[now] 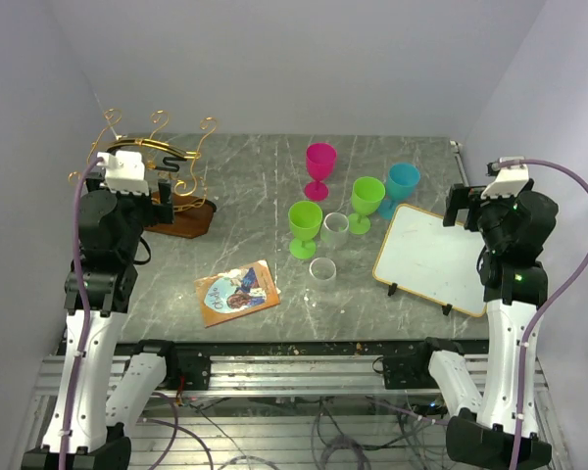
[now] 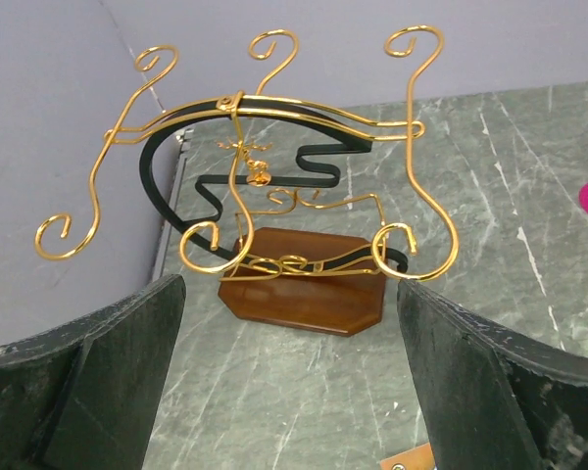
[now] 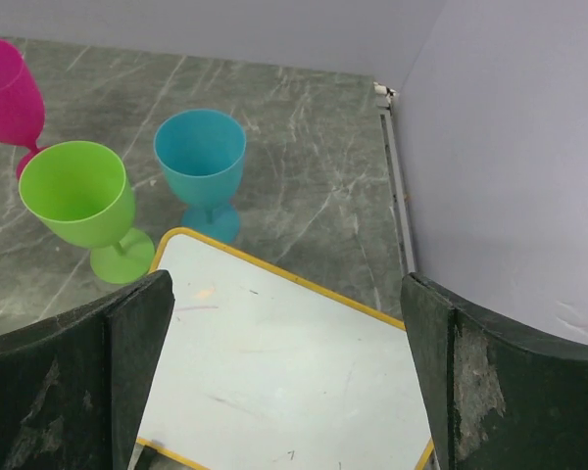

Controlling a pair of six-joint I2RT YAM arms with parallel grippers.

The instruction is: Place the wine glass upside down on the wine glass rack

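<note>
The wine glass rack [image 2: 309, 289] stands at the far left of the bench [image 1: 265, 186], close to the left wall; it is thin gold wire bent into sweeping arms with curled scroll tips, rising from a glossy brown wooden base with clipped corners; a dark curved band runs among the wires. Nothing hangs on it.

To the right, at the far middle of the bench, four smooth plastic wine glasses stand upright on their feet: one pink wine glass [image 1: 320, 162] farthest back, one blue wine glass [image 1: 403, 182] to the right, and two green ones, a left green wine glass [image 1: 305, 223] and a right green wine glass [image 1: 367, 198]. Two short clear tumblers sit among them, one [image 1: 335, 228] between the green pair, the other [image 1: 323, 269] nearer.

The left end effector [image 2: 292, 323] hovers just near of the rack and faces it, its matt black fingers spread wide, released and empty; the right end effector [image 3: 286, 294] is raised over a white board [image 1: 436, 259] with a yellow rim at the right, likewise spread wide and grasping nothing.

One illustrated booklet [image 1: 237, 292] lies flat on the grey veined stone bench, near centre.
</note>
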